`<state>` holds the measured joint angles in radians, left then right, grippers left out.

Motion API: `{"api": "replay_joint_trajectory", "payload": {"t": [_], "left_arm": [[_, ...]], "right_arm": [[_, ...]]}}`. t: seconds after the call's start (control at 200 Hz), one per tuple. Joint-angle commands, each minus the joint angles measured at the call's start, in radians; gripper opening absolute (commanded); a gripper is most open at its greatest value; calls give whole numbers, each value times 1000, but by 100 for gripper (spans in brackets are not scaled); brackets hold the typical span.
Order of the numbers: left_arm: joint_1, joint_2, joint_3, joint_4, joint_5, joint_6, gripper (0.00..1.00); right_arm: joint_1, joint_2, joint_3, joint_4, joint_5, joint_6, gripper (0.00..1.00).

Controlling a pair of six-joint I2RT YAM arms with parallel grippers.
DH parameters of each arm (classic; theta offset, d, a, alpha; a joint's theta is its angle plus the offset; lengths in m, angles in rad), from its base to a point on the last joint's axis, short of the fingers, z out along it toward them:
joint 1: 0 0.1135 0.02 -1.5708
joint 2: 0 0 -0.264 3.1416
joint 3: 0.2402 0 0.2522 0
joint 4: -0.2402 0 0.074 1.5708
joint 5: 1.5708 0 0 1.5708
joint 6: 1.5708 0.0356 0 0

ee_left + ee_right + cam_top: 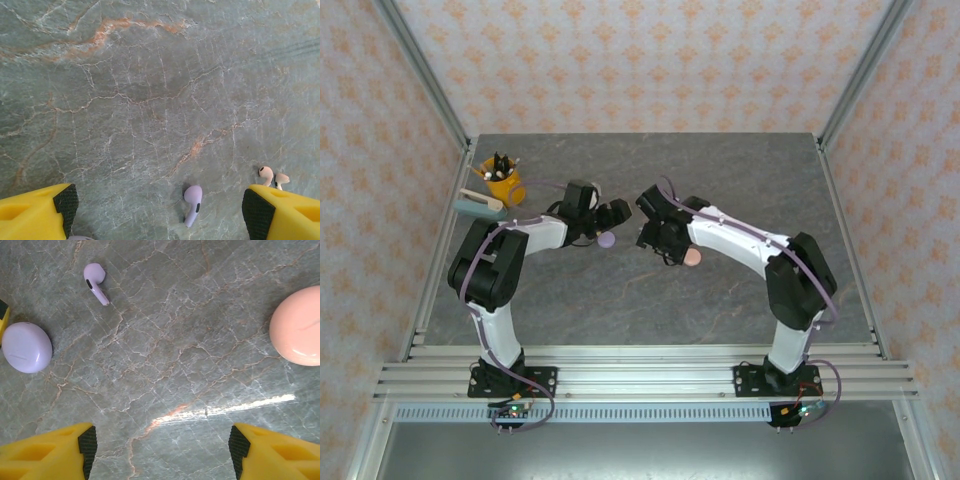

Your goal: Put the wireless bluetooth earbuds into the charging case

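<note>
both pincers are released and empty, my left gripper (160, 207) and right gripper (160, 445) over the grey-green veined stone tabletop (150, 75), so i judge the first pickup is in hand. one tiny lilac-purple stemmed earbud (192, 204) lies on its side near the round lilac-purple charging case (26, 347), with two salmon-pink stemmed earbuds (266, 175) farther from that case. next i'd close the left gripper on the lilac bud's stem, though the case looks shut and may need opening first.
</note>
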<state>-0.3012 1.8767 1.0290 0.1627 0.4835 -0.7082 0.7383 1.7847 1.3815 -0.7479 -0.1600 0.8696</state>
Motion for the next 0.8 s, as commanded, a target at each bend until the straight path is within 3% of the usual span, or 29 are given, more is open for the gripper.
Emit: {"api": "replay_joint_trajectory", "payload": {"t": [0.0, 0.31, 0.555, 0.691, 0.796], "left_arm": [[-12, -9, 14, -29, 3, 23, 88], [-83, -140, -122, -45, 2, 11, 88], [-110, -380, -325, -36, 8, -73, 88], [-111, -526, -347, -140, -111, -52, 93], [-109, -538, -299, -181, -160, -18, 94]], "right_arm": [[-2, -46, -16, -3, 37, -23, 72], [-2, -57, -25, 1, 30, -32, 72], [-2, -70, -47, 17, 20, -34, 72], [-2, -51, -49, 32, 11, -25, 72], [-1, -31, -41, 43, 3, -17, 72]]}}
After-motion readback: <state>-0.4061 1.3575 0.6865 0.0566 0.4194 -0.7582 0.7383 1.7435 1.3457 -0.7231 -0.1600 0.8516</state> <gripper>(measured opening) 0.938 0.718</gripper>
